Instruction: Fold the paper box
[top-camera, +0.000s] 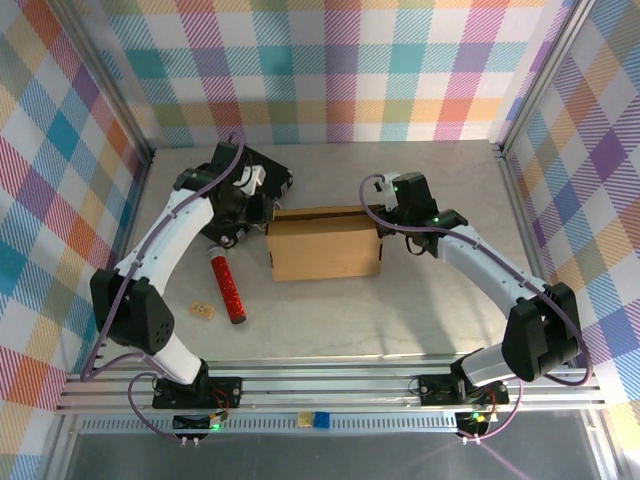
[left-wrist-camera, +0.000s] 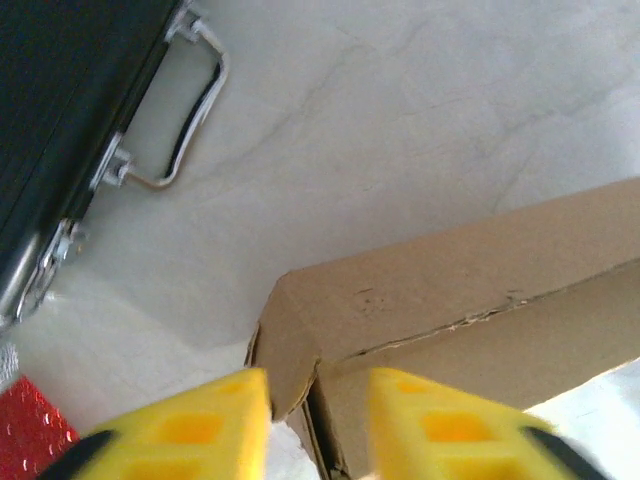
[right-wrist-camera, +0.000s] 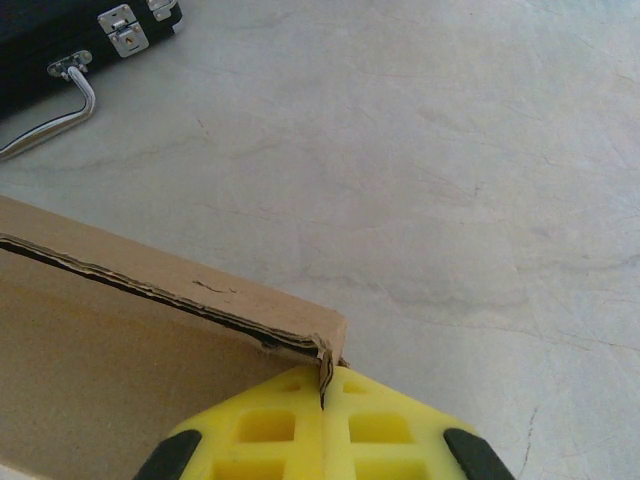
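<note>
At the near edge, a small blue item (top-camera: 322, 420) is seen on the metal rail between the two arm bases. Further in, on the left of the pale table (top-camera: 430, 320), a small tan piece (top-camera: 205, 312) is found beside a red cylinder (top-camera: 230, 290), which lies flat with one end pointed near and the other far. Both are well apart from the box.

The paper box (top-camera: 325, 250) is placed near the middle of the table, its long side running left to right, with the red cylinder to its near left. It is flanked by the two grippers at its far corners. The left gripper (left-wrist-camera: 320, 410) is set astride the far left corner: its yellow fingers (left-wrist-camera: 210, 425) are parted, and a gap is seen beside the cardboard. The right gripper (right-wrist-camera: 322, 400) is clenched on the far right corner, a thin cardboard edge being pinched between its closed fingers.

Beyond the box, at the far left, a black case (left-wrist-camera: 60, 100) is laid flat on the table, near the left gripper. The scene is enclosed by checkered walls (top-camera: 350, 70).
</note>
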